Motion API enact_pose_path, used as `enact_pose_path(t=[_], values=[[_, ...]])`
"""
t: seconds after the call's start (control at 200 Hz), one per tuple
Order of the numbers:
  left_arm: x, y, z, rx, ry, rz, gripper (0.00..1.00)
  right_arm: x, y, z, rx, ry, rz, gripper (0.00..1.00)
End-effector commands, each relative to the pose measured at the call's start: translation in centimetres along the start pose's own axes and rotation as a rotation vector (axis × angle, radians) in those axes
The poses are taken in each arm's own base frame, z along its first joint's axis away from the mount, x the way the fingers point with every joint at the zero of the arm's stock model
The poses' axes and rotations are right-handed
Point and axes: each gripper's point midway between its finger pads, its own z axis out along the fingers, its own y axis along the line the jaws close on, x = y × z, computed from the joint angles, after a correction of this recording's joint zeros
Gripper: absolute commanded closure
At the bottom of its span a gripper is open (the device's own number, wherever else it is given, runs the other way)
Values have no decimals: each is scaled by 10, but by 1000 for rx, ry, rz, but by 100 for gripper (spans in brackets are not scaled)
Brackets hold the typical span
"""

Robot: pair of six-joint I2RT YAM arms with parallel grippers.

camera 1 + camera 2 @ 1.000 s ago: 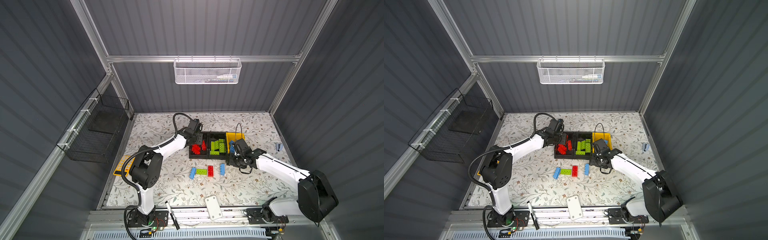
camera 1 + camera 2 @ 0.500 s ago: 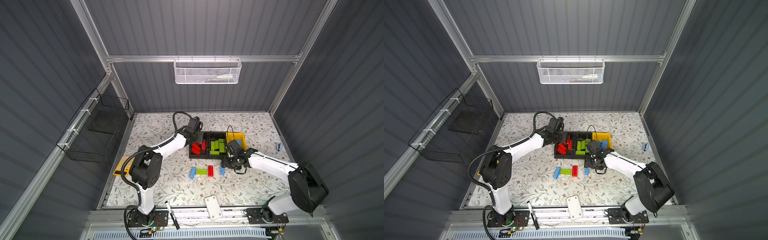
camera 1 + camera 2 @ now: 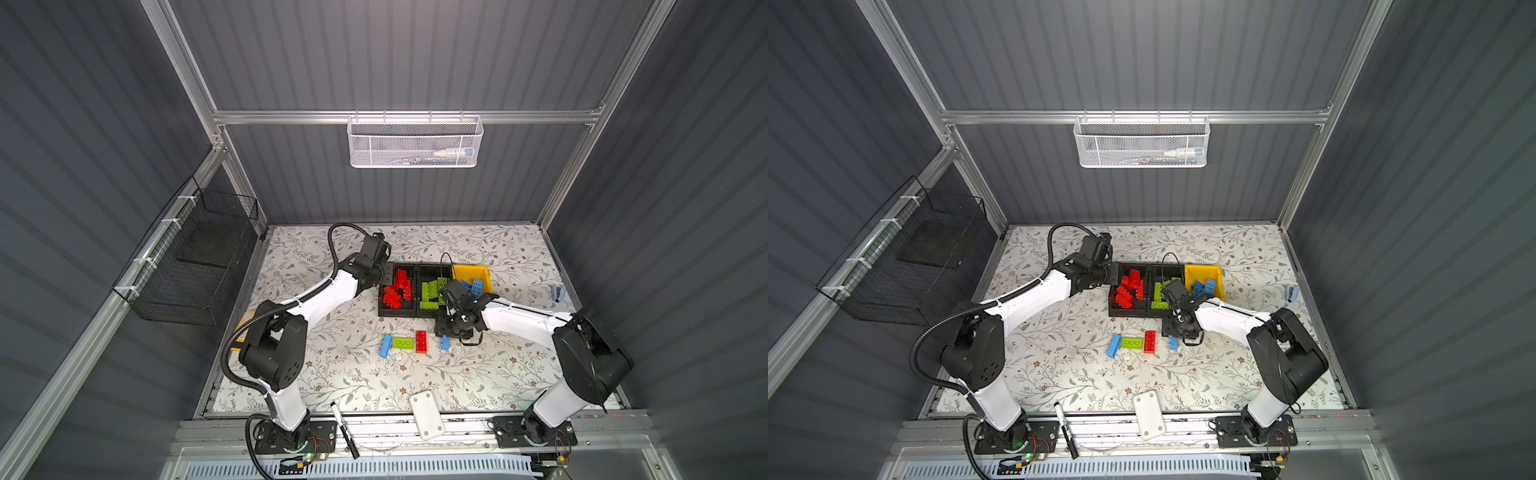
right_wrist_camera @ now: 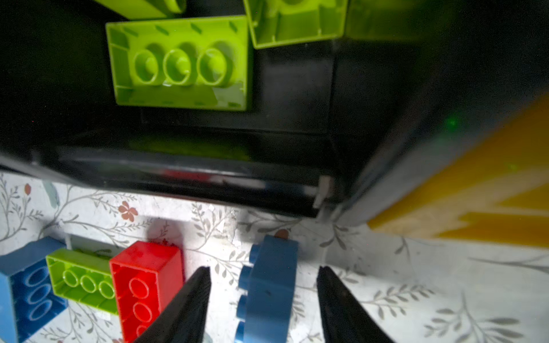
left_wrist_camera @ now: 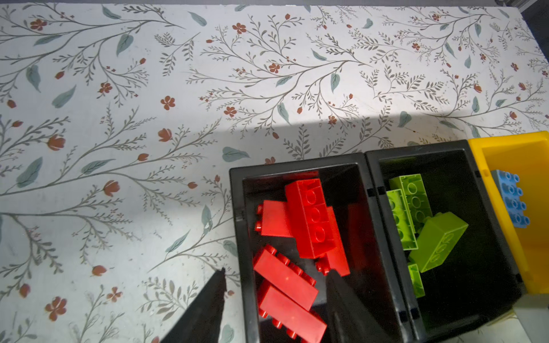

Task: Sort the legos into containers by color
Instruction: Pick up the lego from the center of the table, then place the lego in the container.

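Mostly sorted. Reds' bin (image 5: 236, 225) lies under your left fingers (image 5: 208, 308), apart, empty; greens' bin (image 5: 416, 147) and yellow bin (image 5: 511, 139) w/ blues lie beyond. Four left on tabletop (image 4: 416, 282): blue brick (image 4: 270, 285) btwn your right fingers (image 4: 184, 308), apart, no grip yet. Red brick (image 4: 142, 276) just beside one finger, so likely in the way.

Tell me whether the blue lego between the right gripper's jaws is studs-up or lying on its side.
On its side: the blue lego shows its studs pointing sideways toward the red lego, not up.
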Motion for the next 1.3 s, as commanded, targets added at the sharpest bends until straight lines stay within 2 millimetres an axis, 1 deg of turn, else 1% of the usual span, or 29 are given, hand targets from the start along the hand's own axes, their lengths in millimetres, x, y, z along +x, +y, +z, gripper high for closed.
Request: enact_pose_path(t=[0.0,0.065,0.16,0.255,0.455,0.545,0.625,0.735,0.821,0.961,1.101,1.221,1.296], values=[[5,7,-11,-21,-3,-7,44,-2,3,0,-1,-2,11,51],[10,11,-13,-31,3,-12,43,-1,4,0,0,1,10,57],[14,14,-18,-38,3,-16,43,-2,3,0,3,-4,11,62],[19,18,-23,-46,-2,-22,43,-4,3,-4,8,-10,7,69],[25,20,-29,-46,-6,-33,43,-13,4,-28,3,-69,0,79],[29,21,-31,-42,-4,-39,43,-18,5,-43,-1,-104,-8,81],[33,23,-34,-46,-4,-44,42,-26,0,-57,11,-144,-8,81],[41,24,-40,-35,-2,-46,41,-43,-10,-77,18,-205,4,80],[46,26,-45,-34,-5,-51,39,-58,-22,-89,16,-245,26,80],[56,25,-53,-12,-1,-56,37,-84,-40,-102,41,-303,32,79],[73,26,-61,1,20,-68,36,-110,-57,-107,41,-333,60,79],[87,25,-66,-4,40,-57,34,-132,-70,-105,57,-351,72,79],[95,20,-71,-5,45,-43,34,-145,-76,-103,61,-358,74,79]])
